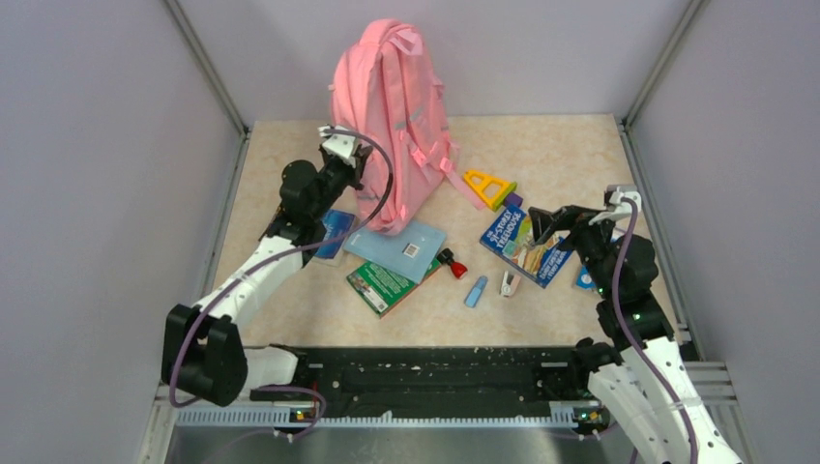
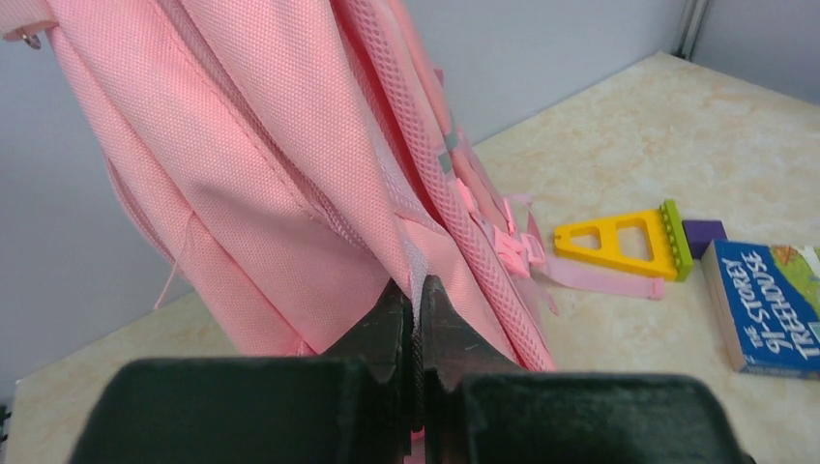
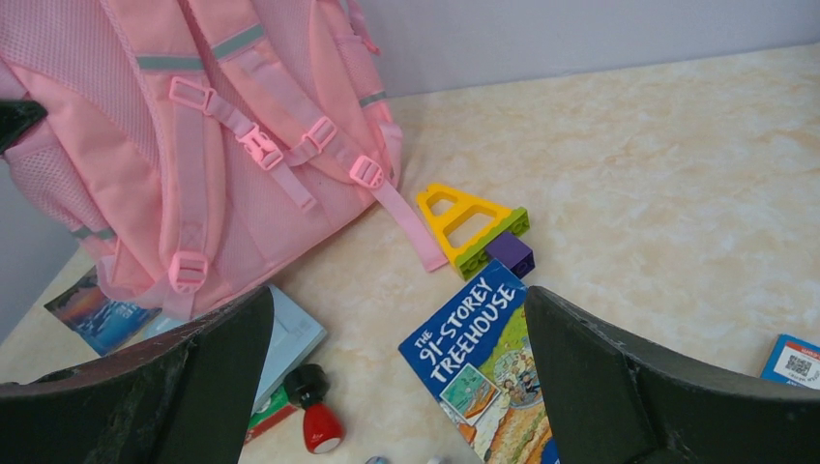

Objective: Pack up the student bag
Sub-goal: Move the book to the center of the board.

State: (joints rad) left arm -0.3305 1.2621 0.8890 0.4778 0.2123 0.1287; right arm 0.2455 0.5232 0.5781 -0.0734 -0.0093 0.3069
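Upper left, the left gripper (image 1: 356, 153) pinches the student bag (image 1: 387, 97). At right, the right gripper (image 1: 543, 227) gapes over a blue book (image 1: 511, 232).

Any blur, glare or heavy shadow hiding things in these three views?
Top view: even soft light, faint shadows, backpack sharp. Left wrist view: backpack weave crisp, shut left gripper dark, slightly soft. Right wrist view: blue book title readable, open right gripper dark in both lower corners. No glare anywhere.

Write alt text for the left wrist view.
The left gripper, jaws shut, pinches a seam of the large pink fabric backpack standing on the beige marbled table. At right lie a yellow triangular plastic block and a blue paperback book.
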